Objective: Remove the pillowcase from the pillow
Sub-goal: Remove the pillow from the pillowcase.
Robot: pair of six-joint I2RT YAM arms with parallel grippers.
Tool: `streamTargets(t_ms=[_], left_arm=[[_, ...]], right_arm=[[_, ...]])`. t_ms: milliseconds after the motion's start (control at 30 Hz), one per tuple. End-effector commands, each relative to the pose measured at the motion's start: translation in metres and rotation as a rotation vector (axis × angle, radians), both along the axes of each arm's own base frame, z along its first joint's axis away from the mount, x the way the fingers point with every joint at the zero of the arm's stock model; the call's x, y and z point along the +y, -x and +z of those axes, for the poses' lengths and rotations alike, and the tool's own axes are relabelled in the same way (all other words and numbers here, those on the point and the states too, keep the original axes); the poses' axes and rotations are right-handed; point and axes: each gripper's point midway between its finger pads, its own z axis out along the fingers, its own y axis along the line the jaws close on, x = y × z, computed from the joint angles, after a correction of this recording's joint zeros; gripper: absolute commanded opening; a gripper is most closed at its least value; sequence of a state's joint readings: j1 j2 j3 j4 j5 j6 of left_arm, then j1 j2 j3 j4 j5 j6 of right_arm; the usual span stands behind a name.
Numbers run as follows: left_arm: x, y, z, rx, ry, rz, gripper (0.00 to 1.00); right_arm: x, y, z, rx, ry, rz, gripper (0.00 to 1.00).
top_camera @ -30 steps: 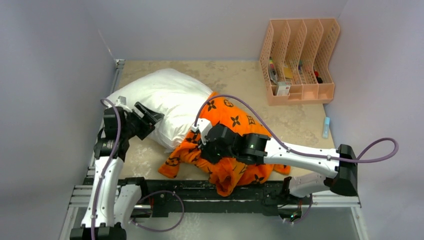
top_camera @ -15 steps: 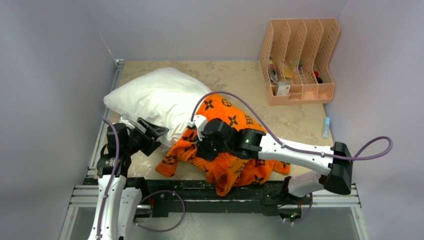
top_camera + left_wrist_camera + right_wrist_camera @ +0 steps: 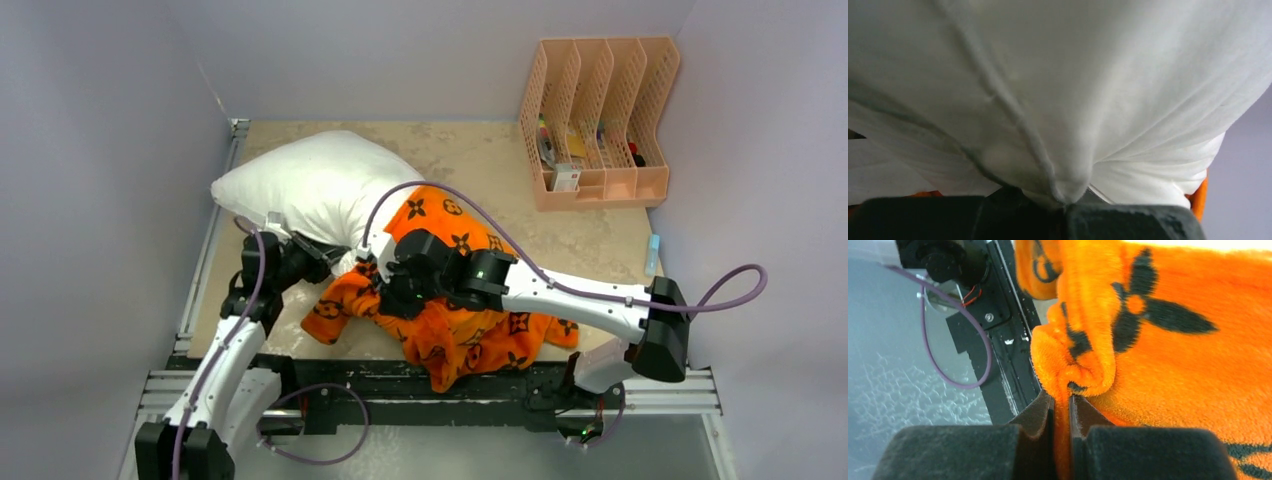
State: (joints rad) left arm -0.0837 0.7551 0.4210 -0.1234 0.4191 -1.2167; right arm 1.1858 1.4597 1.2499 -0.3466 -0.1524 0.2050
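Note:
The white pillow (image 3: 310,185) lies at the back left of the table, its right end still inside the orange pillowcase (image 3: 455,335) with black motifs. My left gripper (image 3: 318,258) is shut on the pillow's near edge; in the left wrist view a pinched fold of the white pillow (image 3: 1068,185) runs into my left gripper (image 3: 1064,201). My right gripper (image 3: 385,290) is shut on a fold of the pillowcase near its opening. The right wrist view shows orange pillowcase (image 3: 1173,355) plush squeezed in my right gripper (image 3: 1061,405). Loose pillowcase cloth is bunched toward the table's near edge.
A peach plastic file rack (image 3: 597,120) holding small items stands at the back right. A small light-blue object (image 3: 652,254) lies by the right wall. Grey walls close in the left, back and right. The black and aluminium base rail (image 3: 400,385) runs along the near edge.
My left gripper moved right, in under the pillow's near edge, and closed on the pillow. My right gripper shifted left with the pillowcase, and the pillow moved a little back.

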Motion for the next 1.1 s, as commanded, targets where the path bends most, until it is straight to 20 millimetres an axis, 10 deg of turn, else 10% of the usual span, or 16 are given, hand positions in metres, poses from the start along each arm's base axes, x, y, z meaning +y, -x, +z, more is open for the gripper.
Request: streamTargets(t_ms=[0, 133, 467, 867, 933, 1067], left_arm=[[0.011, -0.04, 0.03, -0.102, -0.138, 0.056, 0.0], [0.017, -0.063, 0.038, -0.071, -0.274, 0.022, 0.0], [0.009, -0.027, 0.024, -0.035, -0.235, 0.011, 0.0], [0.011, -0.024, 0.03, -0.026, -0.254, 0.008, 0.0], [0.011, -0.025, 0.03, -0.023, -0.26, 0.004, 0.0], [0.016, -0.029, 0.034, -0.024, -0.279, 0.03, 0.0]], right_arm=[[0.006, 0.058, 0.019, -0.033, 0.009, 0.265, 0.15], [-0.032, 0.051, -0.015, -0.057, 0.199, 0.117, 0.39], [0.034, -0.007, 0.099, -0.271, -0.151, -0.121, 0.61], [0.047, -0.055, 0.041, -0.43, 0.143, -0.252, 0.61], [0.044, -0.055, 0.029, -0.437, 0.164, -0.239, 0.59], [0.018, -0.057, 0.026, -0.499, 0.262, -0.301, 0.05]])
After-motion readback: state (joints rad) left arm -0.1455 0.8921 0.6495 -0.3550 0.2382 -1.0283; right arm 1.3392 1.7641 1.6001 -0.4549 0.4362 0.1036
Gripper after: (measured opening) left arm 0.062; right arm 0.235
